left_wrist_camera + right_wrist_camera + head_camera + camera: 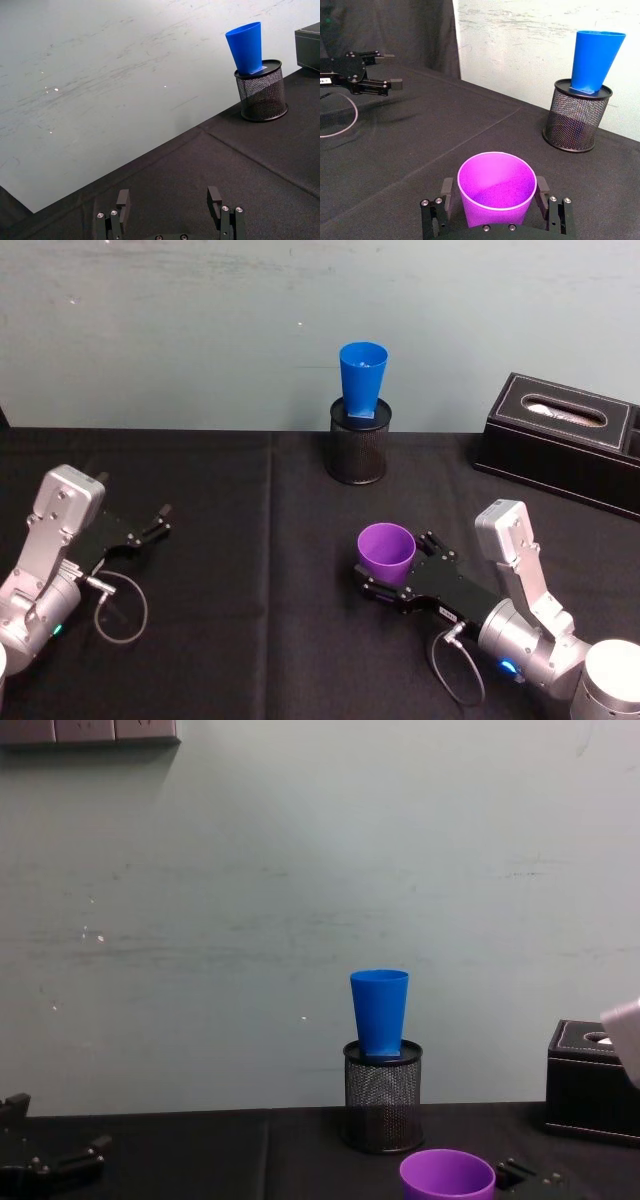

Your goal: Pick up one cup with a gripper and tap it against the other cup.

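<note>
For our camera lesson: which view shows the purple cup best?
Right wrist view: the purple cup sits close, rim, inside and wall clear, in the right gripper. The head view shows it smaller, from above; the chest view, just its top.

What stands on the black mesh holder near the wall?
The blue cup stands upright, its base on the closed top of the mesh holder.
</note>
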Robot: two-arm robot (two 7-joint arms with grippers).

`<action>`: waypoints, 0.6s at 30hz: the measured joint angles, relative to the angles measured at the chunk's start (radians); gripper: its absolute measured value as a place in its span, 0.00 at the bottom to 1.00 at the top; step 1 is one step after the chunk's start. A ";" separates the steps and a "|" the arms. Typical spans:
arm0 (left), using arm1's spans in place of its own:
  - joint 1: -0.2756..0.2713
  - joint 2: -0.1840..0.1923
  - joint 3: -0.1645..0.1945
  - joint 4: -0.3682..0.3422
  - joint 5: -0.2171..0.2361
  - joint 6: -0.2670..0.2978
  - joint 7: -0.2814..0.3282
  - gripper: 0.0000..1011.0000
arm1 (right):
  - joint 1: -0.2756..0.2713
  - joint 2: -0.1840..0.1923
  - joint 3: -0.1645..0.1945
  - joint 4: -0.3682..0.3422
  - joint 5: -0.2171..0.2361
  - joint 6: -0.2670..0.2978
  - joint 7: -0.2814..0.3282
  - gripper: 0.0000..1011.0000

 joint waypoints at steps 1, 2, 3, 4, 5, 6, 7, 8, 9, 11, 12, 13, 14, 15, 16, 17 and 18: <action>0.000 0.000 0.000 0.000 0.000 0.000 0.000 1.00 | 0.000 0.000 0.000 0.000 0.000 0.000 0.000 0.99; 0.000 0.000 0.000 0.000 0.000 0.000 0.000 1.00 | 0.000 0.000 0.000 -0.001 0.000 0.000 0.000 0.99; 0.000 0.000 0.000 0.000 0.000 0.000 0.000 1.00 | 0.000 0.000 0.000 -0.001 0.000 0.000 0.000 0.97; 0.000 0.000 0.000 0.000 0.000 0.000 0.000 1.00 | -0.001 0.000 0.000 -0.001 0.000 0.000 0.000 0.96; 0.000 0.000 0.000 0.000 0.000 0.000 0.000 1.00 | -0.001 0.000 0.000 -0.001 0.000 0.000 0.000 0.94; 0.000 0.000 0.000 0.000 0.000 0.000 0.000 1.00 | -0.001 0.000 0.000 -0.002 0.001 0.000 0.000 0.91; 0.000 0.000 0.000 0.000 0.000 0.000 0.000 1.00 | -0.001 0.000 0.000 -0.002 0.001 -0.001 0.000 0.90; 0.000 0.000 0.000 0.000 0.000 0.000 0.000 1.00 | -0.001 0.001 0.000 -0.002 0.001 -0.001 0.000 0.86; 0.000 0.000 0.000 0.000 0.000 0.000 0.000 1.00 | -0.001 0.001 0.000 -0.002 0.001 -0.001 0.000 0.85; 0.000 0.000 0.000 0.000 0.000 0.000 0.000 1.00 | -0.001 0.001 0.000 -0.002 0.001 -0.001 -0.001 0.80; 0.000 0.000 0.000 0.000 0.000 0.000 0.000 1.00 | -0.001 0.001 0.000 -0.003 0.001 -0.001 -0.001 0.78; 0.000 0.000 0.000 0.000 0.000 0.000 0.000 1.00 | -0.001 0.001 0.000 -0.003 0.001 -0.001 -0.001 0.78; 0.000 0.000 0.000 0.000 0.000 0.000 0.000 1.00 | -0.002 0.001 0.000 -0.003 0.001 -0.001 -0.001 0.77; 0.000 0.000 0.000 0.000 0.000 0.000 0.000 1.00 | -0.002 0.001 0.000 -0.003 0.001 -0.001 -0.001 0.77; 0.000 0.000 0.000 0.000 0.000 0.000 0.000 1.00 | -0.002 0.001 0.000 -0.003 0.001 -0.001 -0.001 0.76; 0.000 0.000 0.000 0.000 0.000 0.000 0.000 1.00 | -0.002 0.001 0.000 -0.003 0.001 -0.002 -0.001 0.75; 0.000 0.000 0.000 0.000 0.000 0.000 0.000 1.00 | -0.002 0.001 0.000 -0.003 0.001 -0.002 -0.001 0.75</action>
